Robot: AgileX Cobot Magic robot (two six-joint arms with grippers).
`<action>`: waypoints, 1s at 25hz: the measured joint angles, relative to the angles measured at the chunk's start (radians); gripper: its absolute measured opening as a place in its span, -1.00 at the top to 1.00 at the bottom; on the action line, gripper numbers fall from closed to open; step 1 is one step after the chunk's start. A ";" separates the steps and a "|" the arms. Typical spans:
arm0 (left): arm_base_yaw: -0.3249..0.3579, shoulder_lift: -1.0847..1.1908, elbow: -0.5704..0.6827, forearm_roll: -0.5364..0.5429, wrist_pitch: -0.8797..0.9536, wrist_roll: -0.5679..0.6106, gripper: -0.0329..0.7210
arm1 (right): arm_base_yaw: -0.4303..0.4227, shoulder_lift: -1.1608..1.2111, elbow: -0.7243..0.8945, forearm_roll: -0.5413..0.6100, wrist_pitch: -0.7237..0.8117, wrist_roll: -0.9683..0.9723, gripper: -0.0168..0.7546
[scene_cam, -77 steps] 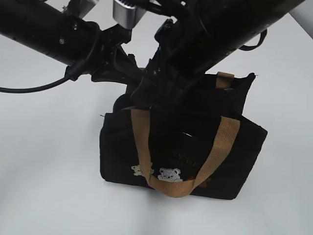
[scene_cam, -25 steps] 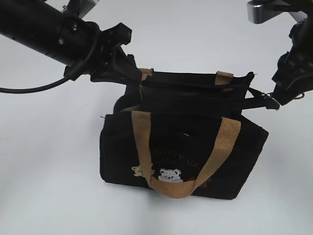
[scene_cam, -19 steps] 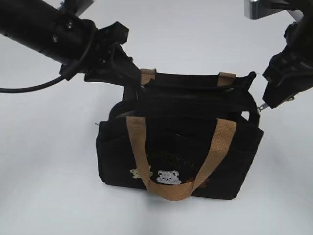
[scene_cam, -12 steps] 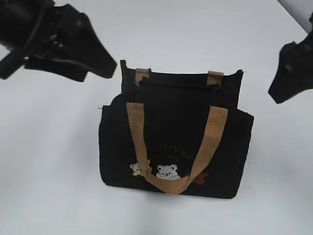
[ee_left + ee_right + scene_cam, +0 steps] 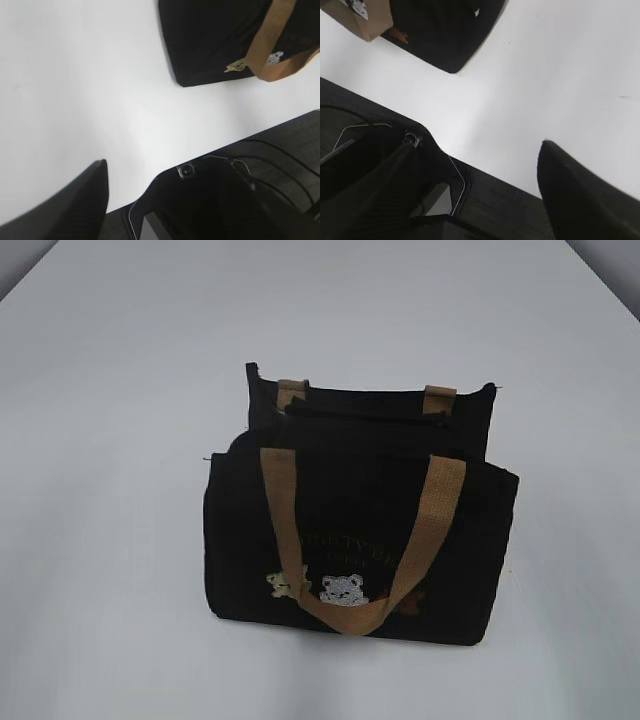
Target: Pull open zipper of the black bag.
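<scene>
"What's there, apart from the job itself?"

"A plain white table [image 5: 120, 440], smooth and matte. Its far left corner gives way to a grey strip [image 5: 22, 254]."

"And at the near edge?"

"The near edge has a rounded notch cut into it, and a small round fitting [image 5: 187, 170] sits right in that notch. Beyond the edge lies a dark surface [image 5: 285, 140] with a fine weave, with thin cables [image 5: 272, 151] running across it."

"Anything on the white top?"

"Only soft shadows."

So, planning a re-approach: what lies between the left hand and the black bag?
Only bare white table; the left wrist view shows the left hand clear of the black bag.
</scene>
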 joint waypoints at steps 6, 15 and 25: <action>0.000 -0.436 0.213 0.040 0.008 -0.009 -0.46 | 0.000 -0.361 0.194 0.001 0.005 0.001 -0.52; 0.000 -0.719 0.328 0.038 -0.080 -0.009 -0.46 | 0.000 -0.676 0.319 0.001 -0.028 -0.019 -0.52; 0.000 -0.681 0.360 0.014 -0.150 -0.009 -0.43 | 0.000 -0.687 0.355 0.002 -0.116 -0.027 -0.52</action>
